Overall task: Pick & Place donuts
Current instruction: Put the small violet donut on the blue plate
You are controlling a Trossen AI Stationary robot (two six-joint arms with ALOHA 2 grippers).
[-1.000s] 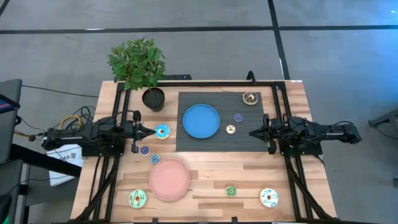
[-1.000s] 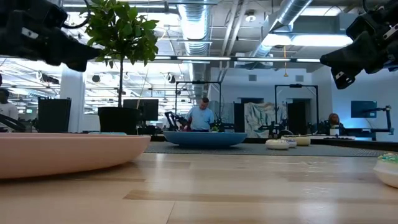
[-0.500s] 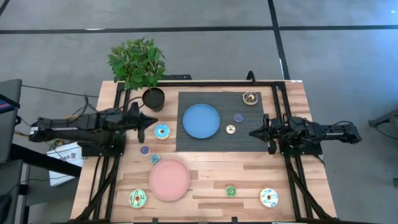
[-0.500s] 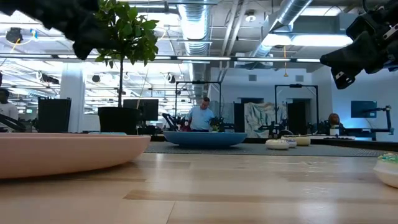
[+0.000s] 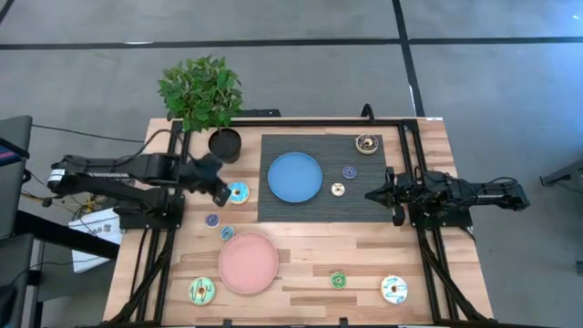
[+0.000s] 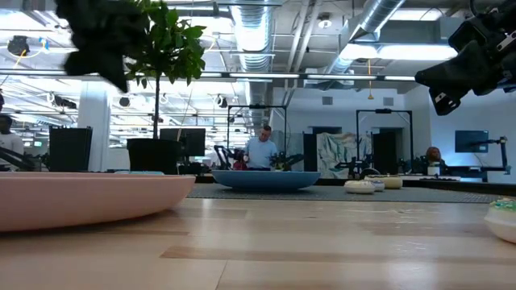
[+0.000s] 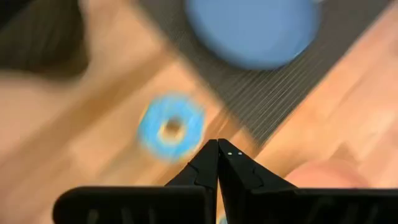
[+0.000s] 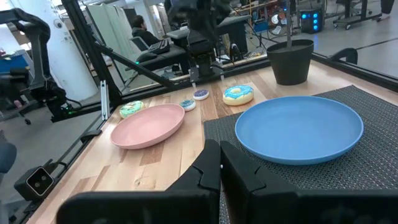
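Here the left tool point(image 5: 221, 194) is hanging over the wooden table point(image 5: 310, 260), its two dark fingers pressed together and gripping nothing. It is sitting just left of the light blue donut point(image 5: 238, 192), a glossy iced ring lying between the potted plant point(image 5: 202, 96) and the ribbed dark mat point(image 5: 373, 208). Since a second ago this arm has been swinging: its tool was pointing flat toward that donut, and now it is angling down beside it. The left wrist view is blurring the ring and the round blue plate point(image 5: 294, 177). Nearer, the tiny purple mini point(image 5: 212, 220) and blue mini point(image 5: 227, 233) are lying beside the smooth pink plate point(image 5: 249, 262), with the green donut point(image 5: 202, 291) at the near left corner. The right tool point(image 5: 371, 194) is waiting over the mat's right edge, pinched shut and empty, unmoved.
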